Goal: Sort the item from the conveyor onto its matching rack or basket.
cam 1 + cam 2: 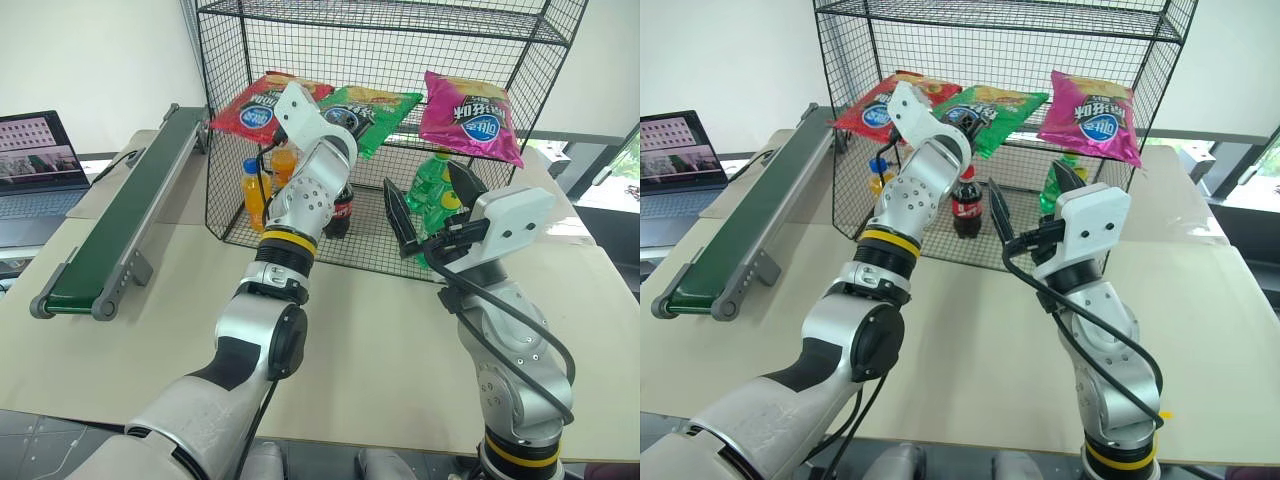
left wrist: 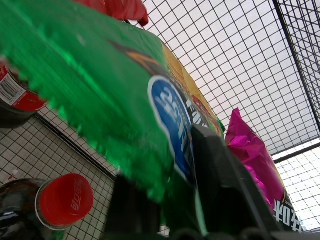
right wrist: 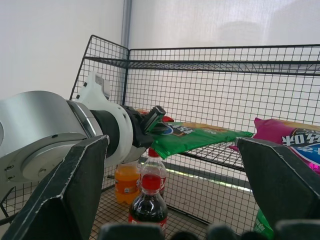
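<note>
Green chip bag [image 1: 372, 110] on rack [image 1: 400, 20] tier btwn left gripper's [image 3: 155, 117] parted fingers, right gripper [image 1: 430, 212] open w/ nothing; bag's overhanging edge may slip off.

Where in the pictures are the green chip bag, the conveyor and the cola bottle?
green chip bag [image 1: 1012, 104]: right eye view, the bag's front, right of the logo.
conveyor [image 1: 128, 205]: left eye view, the middle of the dark green belt.
cola bottle [image 3: 149, 202]: right wrist view, the bottle's dark shoulder below the red cap.
</note>
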Motion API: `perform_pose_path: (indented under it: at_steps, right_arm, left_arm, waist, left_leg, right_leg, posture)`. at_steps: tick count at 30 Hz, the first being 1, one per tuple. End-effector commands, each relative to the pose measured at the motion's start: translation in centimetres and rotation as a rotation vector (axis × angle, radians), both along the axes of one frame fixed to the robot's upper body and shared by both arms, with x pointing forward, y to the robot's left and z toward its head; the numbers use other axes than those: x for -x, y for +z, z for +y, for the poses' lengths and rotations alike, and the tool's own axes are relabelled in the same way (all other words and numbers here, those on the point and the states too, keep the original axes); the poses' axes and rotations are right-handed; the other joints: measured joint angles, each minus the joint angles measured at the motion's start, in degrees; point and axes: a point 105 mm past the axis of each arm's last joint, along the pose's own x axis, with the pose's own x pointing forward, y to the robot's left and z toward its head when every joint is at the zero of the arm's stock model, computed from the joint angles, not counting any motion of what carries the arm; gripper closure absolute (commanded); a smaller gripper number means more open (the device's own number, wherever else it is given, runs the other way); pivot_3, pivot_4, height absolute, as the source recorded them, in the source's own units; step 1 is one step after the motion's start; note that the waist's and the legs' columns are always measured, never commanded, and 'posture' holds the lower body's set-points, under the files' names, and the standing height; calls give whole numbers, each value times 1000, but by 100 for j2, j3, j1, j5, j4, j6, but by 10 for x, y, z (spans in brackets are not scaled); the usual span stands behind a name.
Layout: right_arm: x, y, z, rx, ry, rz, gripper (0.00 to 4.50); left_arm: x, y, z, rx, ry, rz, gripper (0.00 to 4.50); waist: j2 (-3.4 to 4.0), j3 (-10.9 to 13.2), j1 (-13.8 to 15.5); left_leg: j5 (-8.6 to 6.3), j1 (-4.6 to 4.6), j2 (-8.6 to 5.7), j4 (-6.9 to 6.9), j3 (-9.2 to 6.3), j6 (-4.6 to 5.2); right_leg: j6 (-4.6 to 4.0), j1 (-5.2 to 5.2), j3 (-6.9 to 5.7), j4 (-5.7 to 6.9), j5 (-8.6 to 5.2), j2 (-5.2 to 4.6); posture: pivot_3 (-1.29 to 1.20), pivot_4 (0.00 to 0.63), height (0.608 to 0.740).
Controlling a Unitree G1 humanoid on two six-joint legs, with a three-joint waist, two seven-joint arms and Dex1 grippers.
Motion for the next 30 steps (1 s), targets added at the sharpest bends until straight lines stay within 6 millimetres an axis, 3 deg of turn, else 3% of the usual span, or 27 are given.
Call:
perform_pose_path:
  at_steps: [1,4,7,16,23,30]
  right_arm:
    - [6,11,0,-9,4,-60,0]
    - [6,10,0,-10,7,-57,0]
    - [5,8,-1,-11,15,-51,0]
    - [-2,5,5,-12,75,-44,0]
    - [-5,3,11,-15,123,-40,0]
    - [-8,1,15,-16,150,-36,0]
  left_arm:
    - [41,26,-80,56,-224,-70,1787]
    - [45,22,-81,34,-263,-59,666]
    - [51,14,-75,13,-305,-26,64]
    - [72,-3,-46,-103,-370,5,64]
    - [75,-11,-7,-226,-327,-7,64]
    - [80,-10,12,-465,-291,-168,64]
  waist:
    - [0,0,0]
    - [0,0,-1]
    - [0,0,0]
    - [11,-5,-31]
    - [13,-5,-10]
    - [16,-6,-31]
  left_leg:
    - [0,0,0,0,0,0]
    - [0,1,0,0,0,0]
    - [0,-2,0,1,-2,0]
    - [0,37,-1,1,-5,0]
    - [4,30,-2,6,-15,-3]
    - [4,36,-4,3,-22,-3]
  right_leg:
    - [0,0,0,0,0,0]
    - [0,1,0,1,0,0]
    - [0,0,0,3,0,0]
    - [0,32,2,17,-1,0]
    - [0,42,0,10,-1,0]
    - [0,52,-1,3,-1,1]
  posture:
    - [0,150,738]
    - [0,150,738]
    - [0,150,738]
    - [0,150,738]
    - [0,150,738]
    - [0,150,738]
